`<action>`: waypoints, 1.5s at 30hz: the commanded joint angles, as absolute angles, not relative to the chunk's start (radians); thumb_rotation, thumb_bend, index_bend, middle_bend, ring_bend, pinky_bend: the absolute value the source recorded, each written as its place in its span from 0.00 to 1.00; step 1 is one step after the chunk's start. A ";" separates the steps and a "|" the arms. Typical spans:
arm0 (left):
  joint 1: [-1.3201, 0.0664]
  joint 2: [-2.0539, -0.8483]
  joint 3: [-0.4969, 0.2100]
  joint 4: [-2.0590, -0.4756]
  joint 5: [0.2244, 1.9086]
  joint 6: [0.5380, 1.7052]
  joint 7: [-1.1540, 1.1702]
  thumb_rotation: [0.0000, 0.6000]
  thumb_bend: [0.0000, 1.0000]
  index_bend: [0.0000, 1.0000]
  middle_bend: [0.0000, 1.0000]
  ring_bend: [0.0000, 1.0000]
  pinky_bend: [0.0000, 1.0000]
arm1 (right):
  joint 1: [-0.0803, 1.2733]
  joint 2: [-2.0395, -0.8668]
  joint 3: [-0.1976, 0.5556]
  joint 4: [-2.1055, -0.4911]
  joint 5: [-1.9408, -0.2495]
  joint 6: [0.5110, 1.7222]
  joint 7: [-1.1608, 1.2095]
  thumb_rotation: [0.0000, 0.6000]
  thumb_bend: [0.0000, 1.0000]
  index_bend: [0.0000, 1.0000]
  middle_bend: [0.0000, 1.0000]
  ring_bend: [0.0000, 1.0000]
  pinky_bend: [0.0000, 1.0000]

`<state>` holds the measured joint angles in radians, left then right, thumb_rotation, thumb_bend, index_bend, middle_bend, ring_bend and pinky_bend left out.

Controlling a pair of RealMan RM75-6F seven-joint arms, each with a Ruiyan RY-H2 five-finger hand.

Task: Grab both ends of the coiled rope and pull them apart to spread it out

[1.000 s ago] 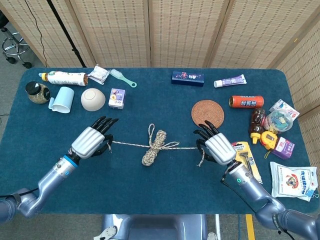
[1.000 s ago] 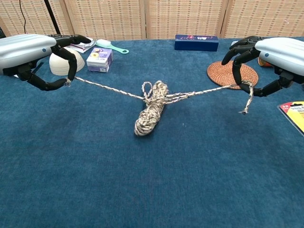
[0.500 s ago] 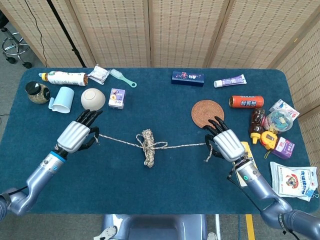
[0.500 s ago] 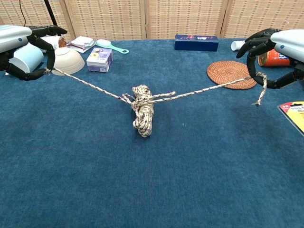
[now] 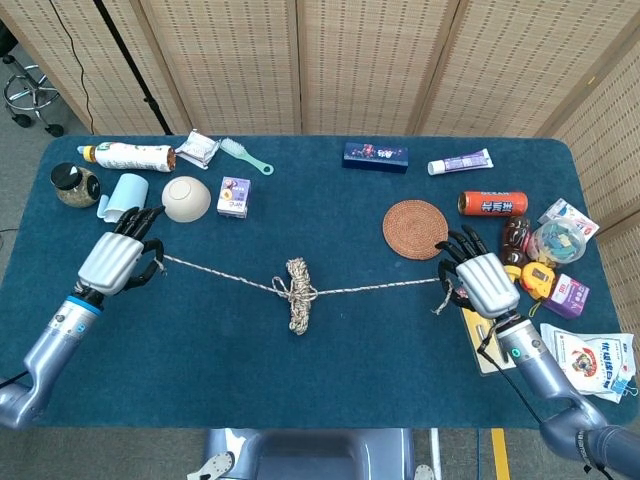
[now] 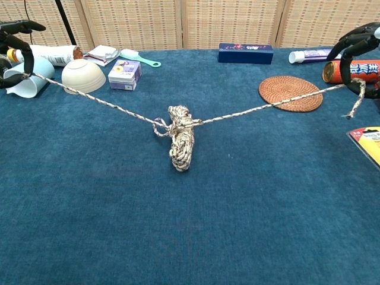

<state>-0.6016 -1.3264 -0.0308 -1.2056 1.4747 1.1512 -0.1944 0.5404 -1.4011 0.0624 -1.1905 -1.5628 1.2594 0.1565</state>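
Table cloth (image 5: 330, 360) deep teal-blue; rope (image 5: 298, 292) speckled beige and brown; left hand (image 5: 115, 262) and right hand (image 5: 480, 283) silver-backed with black fingers; woven coaster (image 5: 415, 228) rust brown; bowl (image 5: 186, 198) cream; cup (image 5: 124, 198) pale blue; box (image 5: 375, 157) navy with pink print; can (image 5: 493, 203) orange-red; brush (image 5: 245, 156) mint green; folding screen (image 5: 300, 60) tan woven.

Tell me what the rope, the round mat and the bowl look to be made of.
Rope: braided fibre, likely cotton or synthetic, matte; speckled tan-and-white strands show.
Round mat: woven rattan or similar plant fibre, going by its concentric coiled ridges and matte brown.
Bowl, upside down: ceramic or plastic, with a smooth cream surface; can't tell which.
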 commanded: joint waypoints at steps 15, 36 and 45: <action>-0.539 -1.295 -0.035 -1.132 1.432 1.143 -0.236 1.00 0.49 0.65 0.00 0.00 0.00 | 0.508 -1.374 0.070 -1.168 -1.541 1.271 0.175 1.00 0.53 0.67 0.26 0.13 0.00; -0.481 -1.275 -0.056 -1.016 1.372 1.107 -0.261 1.00 0.49 0.65 0.00 0.00 0.00 | 0.472 -1.348 0.083 -1.130 -1.514 1.277 0.199 1.00 0.53 0.67 0.26 0.13 0.00; -0.472 -1.274 -0.070 -0.977 1.357 1.084 -0.269 1.00 0.49 0.65 0.00 0.00 0.00 | 0.468 -1.345 0.092 -1.120 -1.508 1.276 0.203 1.00 0.54 0.67 0.26 0.13 0.00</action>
<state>-0.4732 -1.2738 -0.0687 -0.9788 1.3586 1.0854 -0.2686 0.4679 -1.3449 0.0917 -1.1201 -1.5080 1.2756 0.2027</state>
